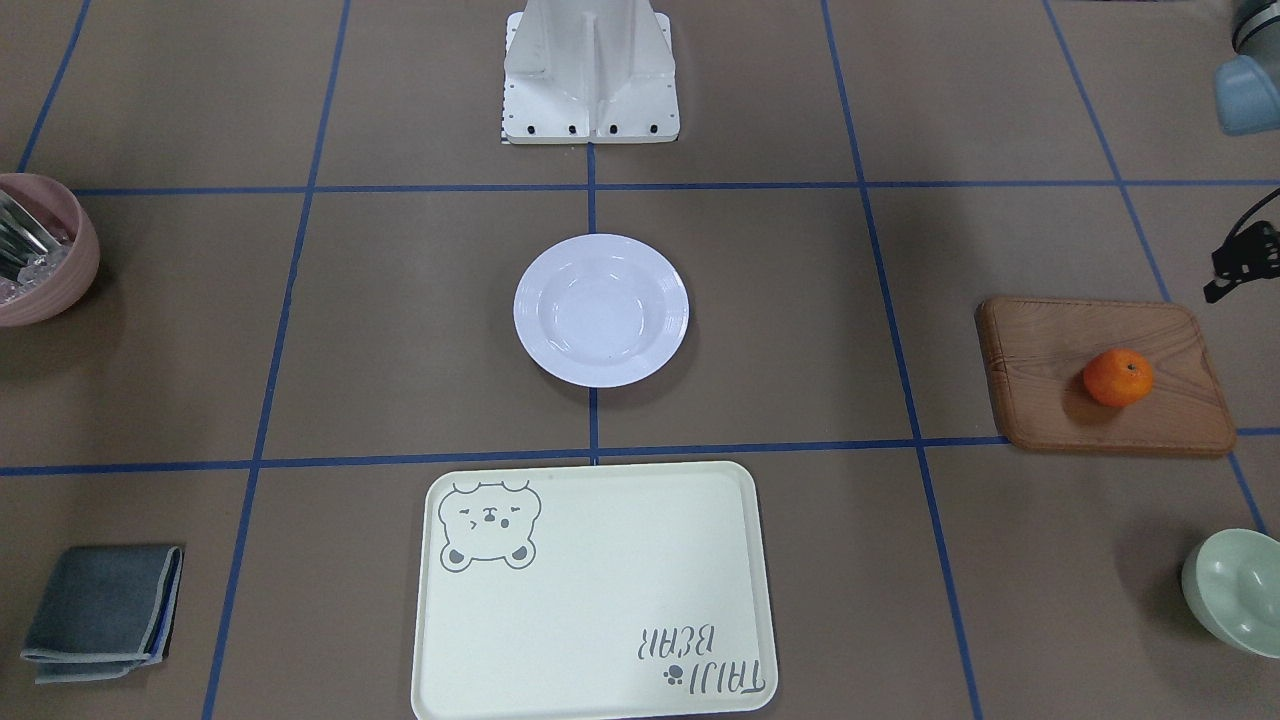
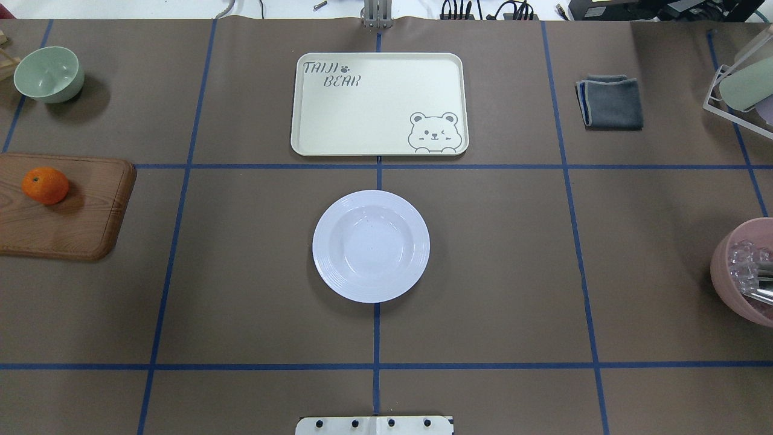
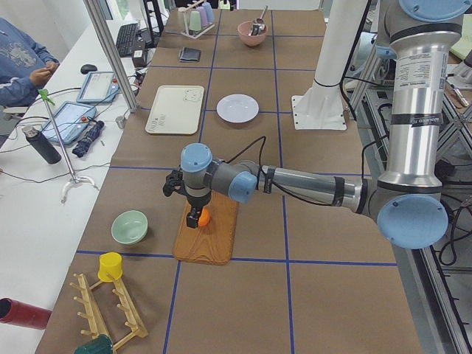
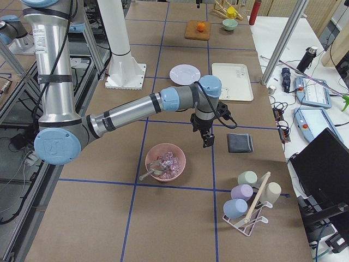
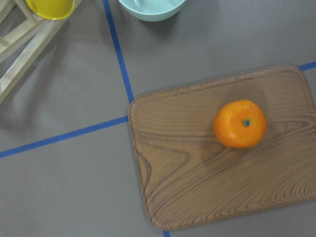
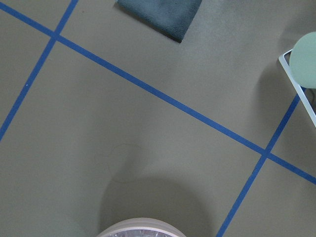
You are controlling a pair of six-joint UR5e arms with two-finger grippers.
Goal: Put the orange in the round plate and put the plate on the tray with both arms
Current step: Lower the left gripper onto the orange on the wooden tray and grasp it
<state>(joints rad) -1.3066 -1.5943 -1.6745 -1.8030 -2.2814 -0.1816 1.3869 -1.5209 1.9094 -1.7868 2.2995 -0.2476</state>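
Observation:
The orange (image 1: 1118, 377) lies on a brown wooden board (image 1: 1100, 375) at the table's left end; the left wrist view looks straight down on the orange (image 5: 240, 124). My left gripper (image 3: 193, 217) hangs well above the orange, partly hiding it. It is open. The white round plate (image 2: 371, 245) stands empty at the table's middle. Beyond it lies the cream tray (image 2: 379, 104) with the bear drawing, nothing on it. My right gripper (image 4: 208, 141) hovers over bare table between a pink bowl and a grey cloth. It is open too.
A pale green bowl (image 2: 48, 74) stands past the board, with a wooden rack holding a yellow cup (image 3: 110, 266) beside it. On the right are a pink bowl with cutlery (image 2: 749, 272), a folded grey cloth (image 2: 610, 101) and a cup rack (image 4: 248, 204). A person sits at a side desk (image 3: 26, 63).

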